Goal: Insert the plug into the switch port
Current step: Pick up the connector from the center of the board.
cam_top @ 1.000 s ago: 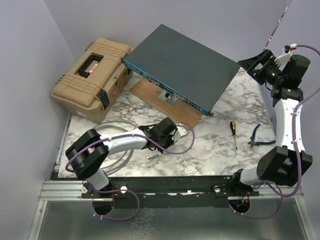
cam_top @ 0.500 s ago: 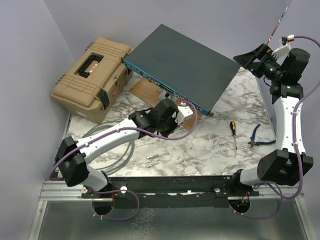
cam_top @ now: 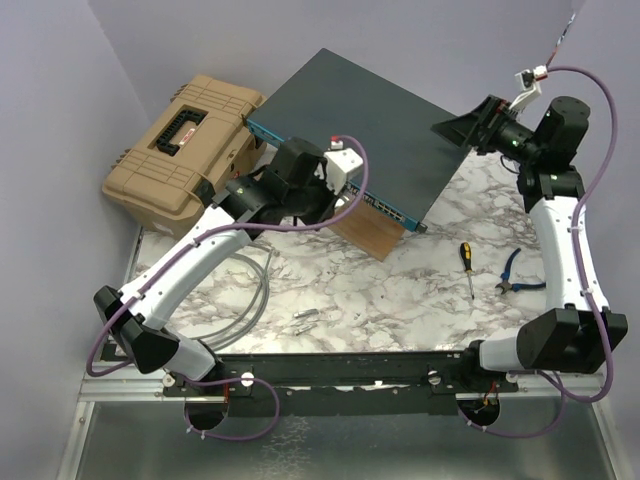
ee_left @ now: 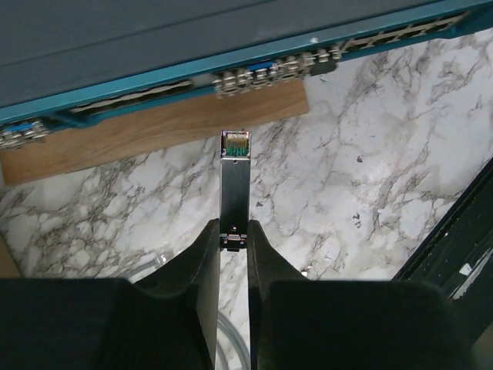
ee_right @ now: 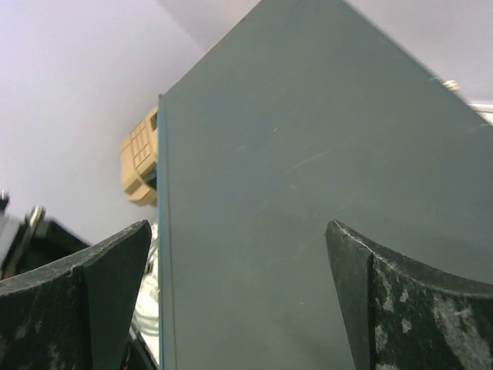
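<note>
The left fingers (ee_left: 206, 254) are clamped on the plug (ee_left: 235, 181), whose tip sits just short of the switch (ee_left: 154, 31) sockets (ee_left: 269, 73) at upper centre and is not yet inserted; the right fingers (ee_right: 108, 270) gape wide apart.

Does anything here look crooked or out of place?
Yes: the switch sits askew, angled across the table, and its blue port face seems propped up on a wooden block instead of lying flat.

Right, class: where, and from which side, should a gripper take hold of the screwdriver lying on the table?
Probably grip the screwdriver by its thick yellow-and-black handle, from straight above, jaws across it: it lies flat on the table, open marble either side.
</note>
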